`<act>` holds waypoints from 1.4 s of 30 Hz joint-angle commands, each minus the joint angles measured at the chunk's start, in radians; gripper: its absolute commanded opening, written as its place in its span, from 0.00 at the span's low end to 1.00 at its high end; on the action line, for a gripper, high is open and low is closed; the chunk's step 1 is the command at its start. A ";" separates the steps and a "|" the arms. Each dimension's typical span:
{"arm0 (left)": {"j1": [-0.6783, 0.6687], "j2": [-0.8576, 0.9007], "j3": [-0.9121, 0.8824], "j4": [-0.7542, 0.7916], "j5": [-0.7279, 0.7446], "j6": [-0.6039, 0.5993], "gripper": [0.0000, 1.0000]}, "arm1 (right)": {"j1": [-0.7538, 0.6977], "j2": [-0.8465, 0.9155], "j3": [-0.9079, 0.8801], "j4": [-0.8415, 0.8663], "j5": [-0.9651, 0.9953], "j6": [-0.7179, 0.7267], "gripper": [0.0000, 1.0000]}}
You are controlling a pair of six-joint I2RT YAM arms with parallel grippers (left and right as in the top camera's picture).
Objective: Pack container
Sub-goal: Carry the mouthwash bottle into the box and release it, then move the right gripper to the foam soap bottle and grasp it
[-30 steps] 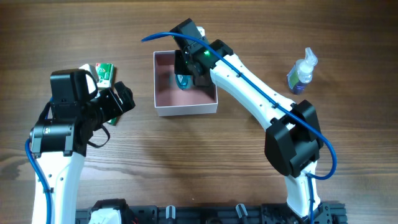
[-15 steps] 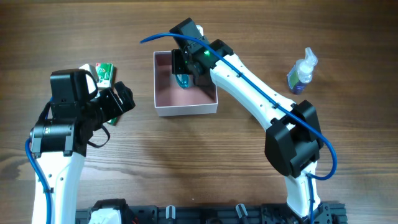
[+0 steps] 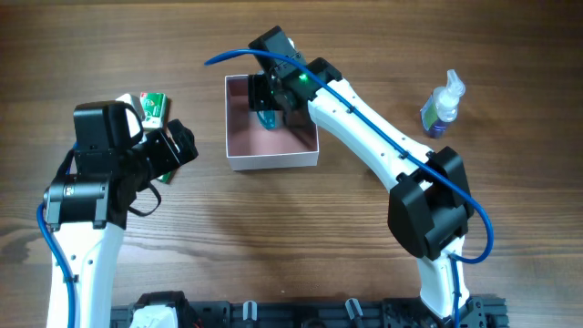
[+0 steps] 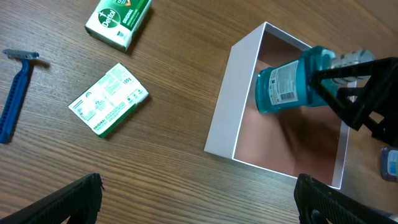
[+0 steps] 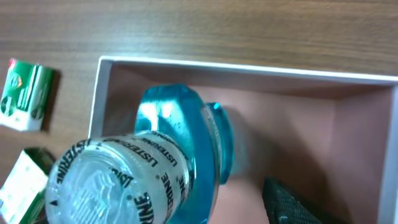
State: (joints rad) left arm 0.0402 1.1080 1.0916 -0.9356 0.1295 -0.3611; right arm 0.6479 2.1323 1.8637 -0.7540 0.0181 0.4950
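The container (image 3: 273, 157), a shallow square white box with a dusty-pink inside, sits on the wooden counter (image 3: 291, 246) about midway between the two arms. The right arm stretches over it from the near side, and its claw (image 3: 270, 95) hangs above the back half of the box. Under it is a teal-blue Listerine mouthwash bottle (image 4: 285, 88), base down inside the container near the far wall and leaning. Its clear sealed cap (image 5: 118, 186) points up at the wrist camera. The right claw's jaws are parted: one dark finger (image 5: 287, 200) stands clear of the bottle, with pink floor showing between them. I can't tell whether the other finger touches the cap.

The left claw (image 4: 198, 190) hovers over the counter to the left of the box, jaws spread wide with nothing in them. Below it lie two green soap boxes, a Dettol one (image 4: 118, 20) and another (image 4: 109, 99) nearer, and a blue razor (image 4: 15, 93) beside them. A small spray bottle (image 3: 442, 103) stands well off to the right
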 commanded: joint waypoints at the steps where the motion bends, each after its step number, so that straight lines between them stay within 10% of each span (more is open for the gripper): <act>1: -0.003 -0.002 0.021 0.003 0.015 0.013 1.00 | -0.001 -0.023 0.027 -0.025 -0.057 -0.025 0.76; 14: -0.003 -0.002 0.021 0.003 0.015 0.013 1.00 | -0.021 -0.188 0.027 -0.151 -0.022 -0.035 0.82; 22: -0.003 -0.002 0.021 0.003 0.015 0.013 1.00 | -0.275 -0.414 0.027 -0.308 -0.003 -0.043 0.94; 32: -0.003 -0.002 0.021 0.004 0.015 0.013 1.00 | -0.737 -0.453 0.026 -0.555 -0.050 -0.426 0.99; 42: -0.003 -0.002 0.021 0.011 0.015 0.013 1.00 | -0.812 -0.392 -0.040 -0.528 -0.066 -0.681 1.00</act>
State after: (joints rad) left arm 0.0402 1.1080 1.0916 -0.9306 0.1295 -0.3611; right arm -0.1627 1.6970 1.8572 -1.2953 -0.0151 -0.0505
